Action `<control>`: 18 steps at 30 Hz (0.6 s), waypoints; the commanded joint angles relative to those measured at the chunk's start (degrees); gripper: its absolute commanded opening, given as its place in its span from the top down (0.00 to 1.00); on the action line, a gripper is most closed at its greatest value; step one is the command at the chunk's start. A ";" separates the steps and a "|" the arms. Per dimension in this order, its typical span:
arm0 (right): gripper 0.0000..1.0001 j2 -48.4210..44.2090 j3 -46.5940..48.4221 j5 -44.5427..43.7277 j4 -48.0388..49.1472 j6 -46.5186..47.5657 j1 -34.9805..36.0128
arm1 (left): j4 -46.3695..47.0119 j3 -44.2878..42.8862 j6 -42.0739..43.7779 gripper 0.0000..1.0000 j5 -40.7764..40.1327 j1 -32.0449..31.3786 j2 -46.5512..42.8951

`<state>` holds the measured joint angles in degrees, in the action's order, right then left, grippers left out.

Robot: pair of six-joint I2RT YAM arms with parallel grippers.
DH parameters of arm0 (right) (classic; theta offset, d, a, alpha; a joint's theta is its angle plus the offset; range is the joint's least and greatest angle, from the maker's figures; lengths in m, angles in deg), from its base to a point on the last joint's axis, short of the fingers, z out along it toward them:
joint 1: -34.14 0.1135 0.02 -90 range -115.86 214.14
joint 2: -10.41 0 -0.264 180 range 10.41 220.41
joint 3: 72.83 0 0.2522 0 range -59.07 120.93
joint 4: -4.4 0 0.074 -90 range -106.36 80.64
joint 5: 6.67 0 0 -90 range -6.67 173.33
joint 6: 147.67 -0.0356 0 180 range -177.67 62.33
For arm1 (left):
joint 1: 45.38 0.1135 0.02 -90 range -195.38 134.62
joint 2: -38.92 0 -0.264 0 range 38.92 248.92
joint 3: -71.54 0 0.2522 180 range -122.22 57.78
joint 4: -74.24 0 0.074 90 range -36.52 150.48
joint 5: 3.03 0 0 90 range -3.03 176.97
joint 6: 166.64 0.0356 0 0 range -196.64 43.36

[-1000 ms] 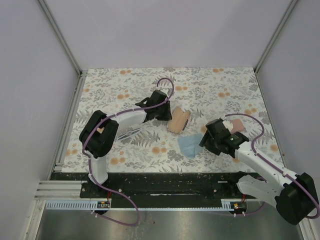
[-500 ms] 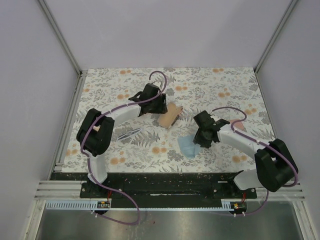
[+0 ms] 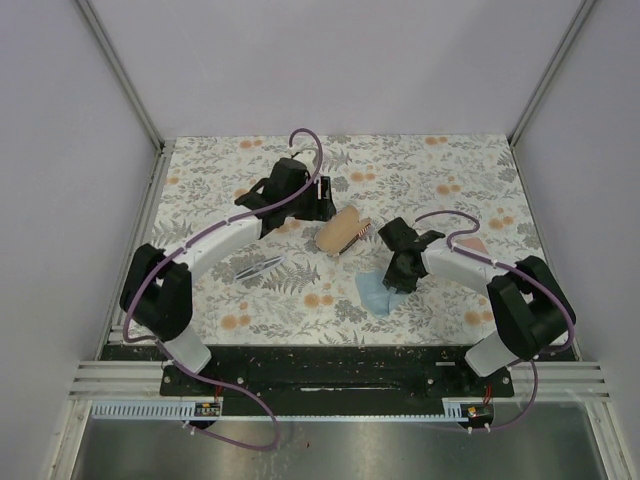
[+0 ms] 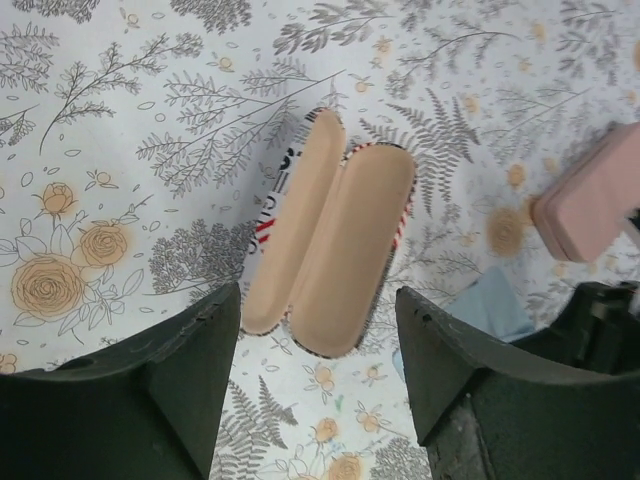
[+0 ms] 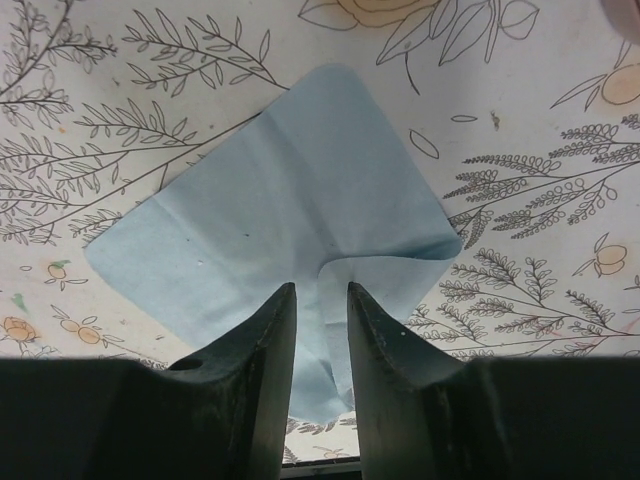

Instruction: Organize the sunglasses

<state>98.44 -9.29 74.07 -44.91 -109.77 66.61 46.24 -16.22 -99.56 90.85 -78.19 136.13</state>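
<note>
The sunglasses (image 3: 258,267), the silvery pair, lie well left of the open flag case (image 4: 330,235). Above that case the left gripper (image 4: 318,310) hangs spread and empty; best lift straight off, not knocking it shut. Right of the case, the right gripper (image 5: 320,330) has its jaws narrow about a puckered blue cloth (image 5: 250,220), and I cannot tell if they pinch it. A pink case (image 4: 590,200) lies beyond.
</note>
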 commanded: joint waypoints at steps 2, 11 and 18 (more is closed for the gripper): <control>0.69 0.92 -0.74 1.61 0.22 0.77 0.14 | -1.75 2.45 0.86 0.33 1.04 -2.60 -7.02; 1.00 -3.82 -1.79 2.40 -1.53 2.52 0.23 | -4.56 9.65 1.29 0.34 1.22 -6.90 -13.00; 1.00 -9.98 -3.46 1.43 -3.74 2.70 0.14 | -4.31 17.03 0.16 0.34 -0.80 -13.66 -16.52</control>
<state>92.36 -11.87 76.48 -47.01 -107.41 66.61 40.62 -1.72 -99.05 91.07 -88.45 122.71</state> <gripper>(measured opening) 0.016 0.667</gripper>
